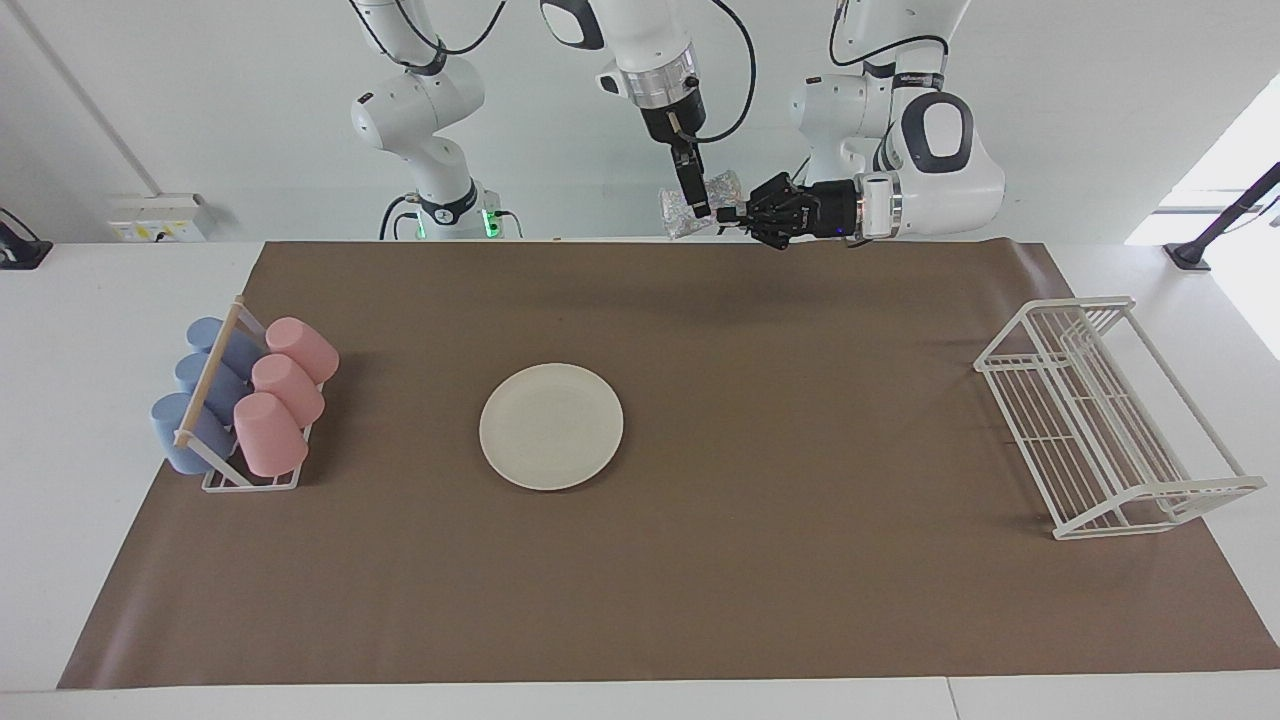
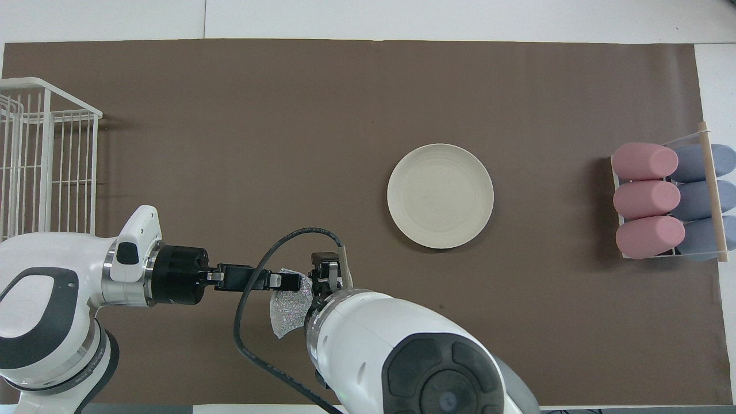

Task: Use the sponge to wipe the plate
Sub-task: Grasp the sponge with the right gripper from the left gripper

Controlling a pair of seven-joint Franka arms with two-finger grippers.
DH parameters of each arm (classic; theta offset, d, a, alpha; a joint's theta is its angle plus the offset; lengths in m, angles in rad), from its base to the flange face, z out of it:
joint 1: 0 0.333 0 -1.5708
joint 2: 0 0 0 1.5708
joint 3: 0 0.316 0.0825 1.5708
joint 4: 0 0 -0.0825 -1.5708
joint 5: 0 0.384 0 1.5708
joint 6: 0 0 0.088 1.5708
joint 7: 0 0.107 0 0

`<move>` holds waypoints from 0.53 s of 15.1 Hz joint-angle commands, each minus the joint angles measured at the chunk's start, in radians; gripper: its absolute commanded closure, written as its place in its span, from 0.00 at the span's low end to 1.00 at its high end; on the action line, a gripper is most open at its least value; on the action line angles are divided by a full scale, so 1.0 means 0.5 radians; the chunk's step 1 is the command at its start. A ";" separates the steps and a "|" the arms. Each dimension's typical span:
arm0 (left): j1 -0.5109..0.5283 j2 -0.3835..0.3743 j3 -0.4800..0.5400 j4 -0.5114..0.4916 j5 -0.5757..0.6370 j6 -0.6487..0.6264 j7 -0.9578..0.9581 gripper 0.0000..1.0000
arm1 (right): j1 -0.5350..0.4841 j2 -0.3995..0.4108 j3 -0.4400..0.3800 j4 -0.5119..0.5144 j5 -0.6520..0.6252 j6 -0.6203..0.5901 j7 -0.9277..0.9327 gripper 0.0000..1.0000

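The cream-white plate [image 1: 551, 426] [image 2: 440, 195] lies flat on the brown mat, mid-table, a little toward the right arm's end. The silvery mesh sponge [image 1: 675, 215] [image 2: 287, 316] hangs in the air over the mat's edge nearest the robots. My right gripper [image 1: 692, 205] [image 2: 329, 282] points down and is open beside the sponge. My left gripper [image 1: 728, 213] [image 2: 293, 282] reaches in level from the left arm's end, and its tip is at the sponge's edge. Both grippers are well clear of the plate.
A rack of pink and blue cups [image 1: 250, 400] [image 2: 667, 201] lying on their sides stands at the right arm's end. A white wire dish rack [image 1: 1100, 420] [image 2: 40, 155] stands at the left arm's end. The brown mat [image 1: 800, 560] covers the table.
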 commanded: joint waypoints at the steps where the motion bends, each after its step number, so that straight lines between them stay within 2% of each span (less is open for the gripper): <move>1: -0.015 -0.067 0.027 -0.066 -0.040 -0.025 0.023 1.00 | -0.006 -0.049 -0.001 -0.118 0.014 0.055 -0.077 0.00; 4: -0.009 -0.070 0.027 -0.066 -0.040 -0.034 0.020 1.00 | -0.003 -0.043 -0.001 -0.133 0.008 0.122 -0.064 0.01; 6: -0.009 -0.070 0.030 -0.066 -0.037 -0.047 0.017 1.00 | -0.003 -0.040 -0.001 -0.134 0.008 0.116 -0.135 0.76; 8: -0.006 -0.070 0.030 -0.066 -0.031 -0.056 0.017 1.00 | -0.003 -0.043 -0.001 -0.137 0.008 0.110 -0.208 1.00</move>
